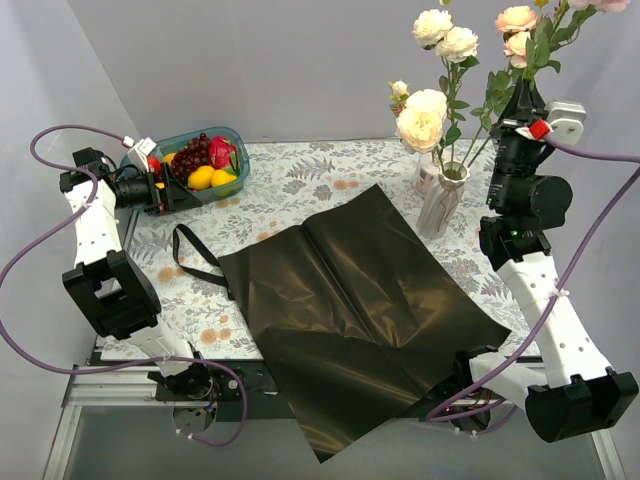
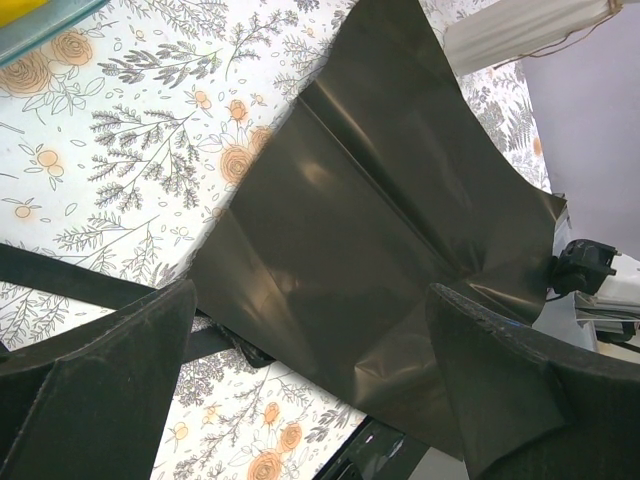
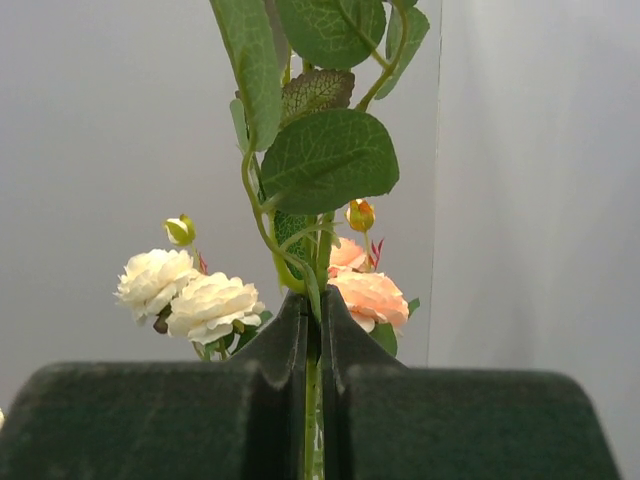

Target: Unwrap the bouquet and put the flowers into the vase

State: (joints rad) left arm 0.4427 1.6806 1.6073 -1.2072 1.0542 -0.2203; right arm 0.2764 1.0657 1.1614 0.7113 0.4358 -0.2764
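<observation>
Far left, by the bowl, left gripper [image 1: 160,190]: raised over the table's left side, fingers spread wide apart with nothing between them; its wrist camera looks down on the paper.
Back left, teal plastic bowl [image 1: 236,140]: sits on the floral tablecloth [image 1: 300,165], holding dark grapes and yellow and red fruit.
Left of centre, black ribbon [image 1: 186,262]: lies loose on the cloth, one end touching the paper's left edge.
Centre, glossy dark-brown wrapping paper [image 1: 350,300]: opened out flat and creased down the middle, its near corner hanging past the table's front edge.
Right of centre, small white ceramic vase [image 1: 441,205]: upright just beside the paper's far right corner, with cream-white roses [image 1: 424,115] standing in it on green stems.
Right, right gripper [image 3: 313,312]: held up above and to the right of the vase, fingers pressed together on a green leafy stem [image 3: 312,400].
Upper right, pink roses [image 1: 517,22]: blooms high above the right gripper; they probably top the clamped stem, though leaves hide the join.
</observation>
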